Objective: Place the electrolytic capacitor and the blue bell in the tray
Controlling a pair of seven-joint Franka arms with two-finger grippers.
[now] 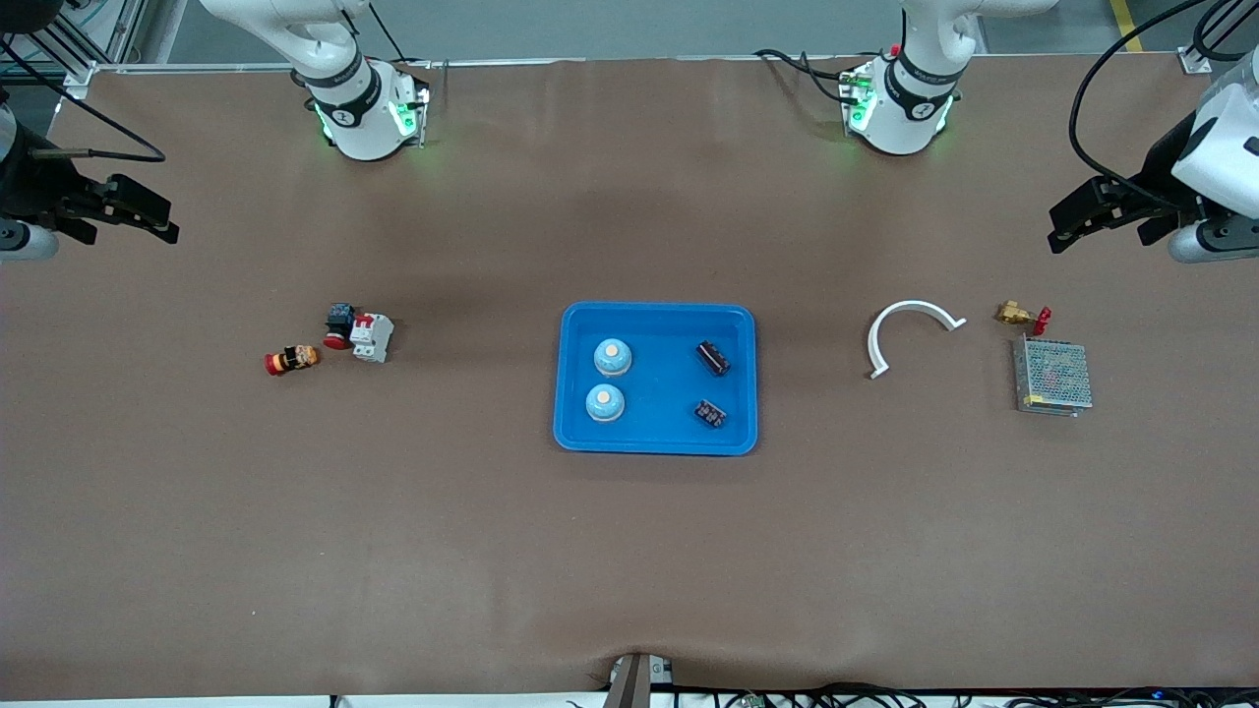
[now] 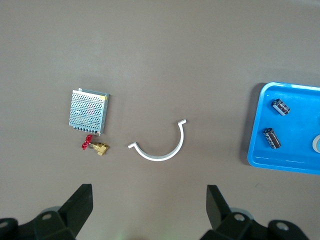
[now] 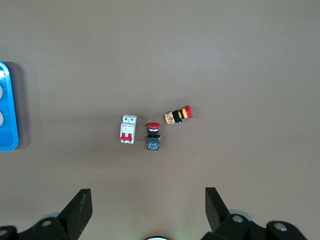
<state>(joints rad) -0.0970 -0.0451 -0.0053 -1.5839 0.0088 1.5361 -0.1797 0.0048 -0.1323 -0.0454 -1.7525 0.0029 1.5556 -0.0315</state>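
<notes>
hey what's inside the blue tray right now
Inside the tray sit two blue bells toward the right arm's end and two black capacitors toward the left arm's end. Nothing covers them.

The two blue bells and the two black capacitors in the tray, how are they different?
The blue bells are round, pale-blue domes standing upright; the capacitors are dark cylinders lying on their sides. The bells look bigger. The bells sit toward the right arm's end, the capacitors toward the left arm's. All rest inside the tray.

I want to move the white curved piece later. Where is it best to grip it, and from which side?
Probably from above, at the middle of the white curved piece: it lies flat and apart from the brass valve, and the strip there looks thin enough to straddle, one finger inside the curve, one outside.
</notes>
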